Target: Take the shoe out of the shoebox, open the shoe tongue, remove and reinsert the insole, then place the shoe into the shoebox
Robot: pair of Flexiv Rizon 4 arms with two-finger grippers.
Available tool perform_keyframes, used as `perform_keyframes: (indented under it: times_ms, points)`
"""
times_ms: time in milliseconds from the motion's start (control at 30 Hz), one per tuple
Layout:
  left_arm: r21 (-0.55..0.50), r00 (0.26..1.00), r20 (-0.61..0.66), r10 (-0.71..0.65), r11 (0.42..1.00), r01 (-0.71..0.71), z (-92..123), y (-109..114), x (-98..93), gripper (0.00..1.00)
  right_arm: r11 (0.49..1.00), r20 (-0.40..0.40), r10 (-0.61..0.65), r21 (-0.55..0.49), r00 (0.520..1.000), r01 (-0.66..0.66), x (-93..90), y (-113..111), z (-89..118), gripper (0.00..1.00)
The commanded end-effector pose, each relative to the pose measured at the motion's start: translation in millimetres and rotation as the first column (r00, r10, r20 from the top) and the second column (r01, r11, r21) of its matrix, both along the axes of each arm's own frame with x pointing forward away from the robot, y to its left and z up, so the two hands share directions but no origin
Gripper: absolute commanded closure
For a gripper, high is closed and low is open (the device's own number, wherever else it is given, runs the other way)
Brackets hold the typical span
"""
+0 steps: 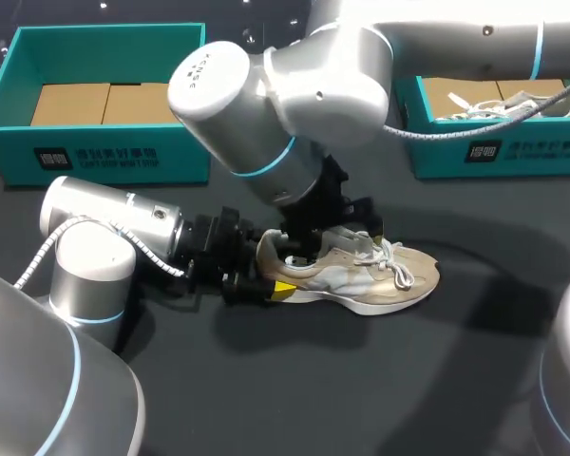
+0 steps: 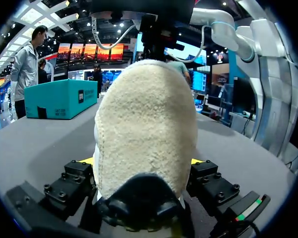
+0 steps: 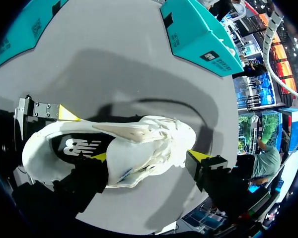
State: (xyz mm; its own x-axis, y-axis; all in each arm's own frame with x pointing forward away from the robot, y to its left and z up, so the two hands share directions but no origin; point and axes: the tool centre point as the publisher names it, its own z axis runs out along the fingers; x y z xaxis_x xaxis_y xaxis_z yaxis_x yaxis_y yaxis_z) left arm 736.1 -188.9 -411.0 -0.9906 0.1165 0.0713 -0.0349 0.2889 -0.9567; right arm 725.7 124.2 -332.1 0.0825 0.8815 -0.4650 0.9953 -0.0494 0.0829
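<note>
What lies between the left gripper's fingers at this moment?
The heel of the shoe fills the left gripper, with both yellow tips against its sides. The left wrist view shows it best; the head view agrees.

Robot demo or test station, not a home. Dark grey counter (image 1: 380,389) under shoe (image 1: 361,275). White-and-silver left arm (image 1: 104,223) behind shoe's heel, right arm (image 1: 294,95) above shoe. Teal shoebox (image 1: 104,157) beyond heel, second teal shoebox (image 1: 494,152) beyond toe.
</note>
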Motion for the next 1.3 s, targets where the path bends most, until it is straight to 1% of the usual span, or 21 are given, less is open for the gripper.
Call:
perform_keyframes:
  times_ms: [33, 67, 133, 233, 300, 433, 467, 500, 533, 567, 600, 1067, 1133, 1200, 1233, 1267, 1300]
  points:
    - [-0.001, 1.000, 0.000, 0.001, 1.000, -0.001, -2, -1, -0.7, 1.00, 0.970, 0.122, -0.242, 0.048, 0.962, 0.238, -2.5, -5, -1, 0.55]
    - [-0.001, 1.000, 0.000, 0.001, 1.000, -0.001, -2, -1, -0.7, 1.00, 0.971, 0.117, -0.240, 0.047, 0.964, 0.236, -1.9, -5, -1, 0.64]
    - [-0.001, 1.000, 0.000, 0.001, 1.000, -0.001, -2, -1, -0.7, 1.00, 0.972, 0.107, -0.234, 0.049, 0.966, 0.230, -0.9, -5, 1, 0.75]
    - [-0.001, 1.000, 0.000, 0.001, 1.000, -0.001, -2, -1, -0.7, 1.00, 0.978, 0.073, -0.203, 0.051, 0.976, 0.200, 1.1, -5, 4, 0.87]
    - [-0.001, 1.000, 0.000, 0.001, 1.000, -0.001, -2, -1, -0.7, 1.00, 0.984, 0.049, -0.176, 0.049, 0.983, 0.173, 2.8, -5, 7, 1.00]
    - [-0.001, 1.000, 0.000, 0.001, 1.000, -0.001, -2, -1, -0.7, 1.00, 0.986, 0.020, -0.159, 0.049, 0.987, 0.158, 5.2, -11, 13, 1.00]
    - [-0.001, 1.000, 0.000, 0.001, 1.000, -0.001, -2, -1, -0.7, 1.00, 0.990, 0.005, -0.130, 0.055, 0.991, 0.130, 5.8, -14, 16, 1.00]
    - [-0.001, 1.000, 0.000, 0.001, 1.000, -0.001, -2, -1, -0.7, 1.00, 0.993, -0.008, -0.089, 0.075, 0.996, 0.089, 6.9, -16, 18, 1.00]
    - [-0.001, 1.000, 0.000, 0.001, 1.000, -0.001, -2, -1, -0.7, 1.00, 0.993, -0.009, -0.025, 0.116, 1.000, 0.026, 8.2, -17, 20, 1.00]
    - [-0.001, 1.000, 0.000, 0.001, 1.000, -0.001, -2, -1, -0.7, 1.00, 0.980, -0.015, 0.069, 0.190, 0.997, -0.065, 9.3, -18, 21, 1.00]
    - [-0.001, 1.000, 0.000, 0.001, 1.000, -0.001, -2, -1, -0.7, 1.00, 0.970, -0.019, 0.107, 0.222, 0.994, -0.100, 9.6, -18, 22, 1.00]
    - [-0.001, 1.000, 0.000, 0.001, 1.000, -0.001, -2, -1, -0.7, 1.00, 0.970, -0.019, 0.107, 0.222, 0.994, -0.100, 9.6, -18, 22, 1.00]
    - [-0.001, 1.000, 0.000, 0.001, 1.000, -0.001, -2, -1, -0.7, 1.00, 0.959, -0.062, 0.171, 0.241, 0.983, -0.152, 8.9, -25, 21, 1.00]
    - [-0.001, 1.000, 0.000, 0.001, 1.000, -0.001, -2, -1, -0.7, 1.00, 0.947, -0.063, 0.201, 0.266, 0.978, -0.178, 7.4, -33, 23, 1.00]
    - [-0.001, 1.000, 0.000, 0.001, 1.000, -0.001, -2, -1, -0.7, 1.00, 0.937, -0.079, 0.243, 0.277, 0.967, -0.213, 7.3, -36, 24, 1.00]
    - [-0.001, 1.000, 0.000, 0.001, 1.000, -0.001, -2, -1, -0.7, 1.00, 0.937, -0.083, 0.245, 0.275, 0.966, -0.215, 7.2, -40, 25, 1.00]
    - [-0.001, 1.000, 0.000, 0.001, 1.000, -0.001, -2, -1, -0.7, 1.00, 0.922, -0.099, 0.285, 0.302, 0.953, -0.245, 8.1, -44, 24, 1.00]
